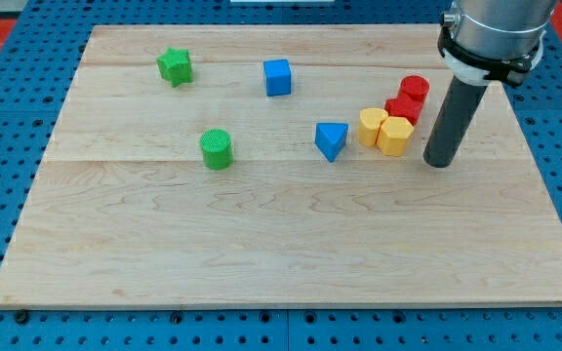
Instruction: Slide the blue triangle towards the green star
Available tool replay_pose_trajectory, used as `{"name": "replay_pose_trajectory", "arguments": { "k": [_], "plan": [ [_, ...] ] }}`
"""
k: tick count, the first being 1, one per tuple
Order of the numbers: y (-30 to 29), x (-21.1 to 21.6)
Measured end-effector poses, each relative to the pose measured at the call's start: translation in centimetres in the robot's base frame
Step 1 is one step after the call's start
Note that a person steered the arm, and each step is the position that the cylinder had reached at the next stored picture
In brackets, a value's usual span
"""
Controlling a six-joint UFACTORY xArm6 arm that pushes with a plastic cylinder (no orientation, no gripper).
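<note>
The blue triangle [331,140] lies right of the board's middle. The green star [175,66] sits near the view's top left, well apart from it. My tip [438,162] rests on the board to the right of the triangle, with the two yellow blocks between them. The tip touches no block.
A blue cube [277,77] sits above and left of the triangle. A green cylinder [217,149] lies to its left. Two yellow blocks [384,131] and two red blocks [409,98] cluster right of the triangle. The wooden board [281,253] ends at a blue pegboard surround.
</note>
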State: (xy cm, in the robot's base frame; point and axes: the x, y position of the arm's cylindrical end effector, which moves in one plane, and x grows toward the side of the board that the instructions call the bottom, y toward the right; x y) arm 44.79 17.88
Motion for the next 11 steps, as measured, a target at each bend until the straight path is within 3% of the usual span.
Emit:
{"name": "replay_pose_trajectory", "arguments": {
  "k": [2, 6, 7, 8, 9, 10, 11],
  "plan": [
    [-0.6, 0.0],
    [-18.6, 0.7],
    [-13.0, 1.0],
    [-9.8, 0.2],
    [-11.6, -4.6],
    [-18.2, -7.8],
    [-21.2, -8.2]
  ]
}}
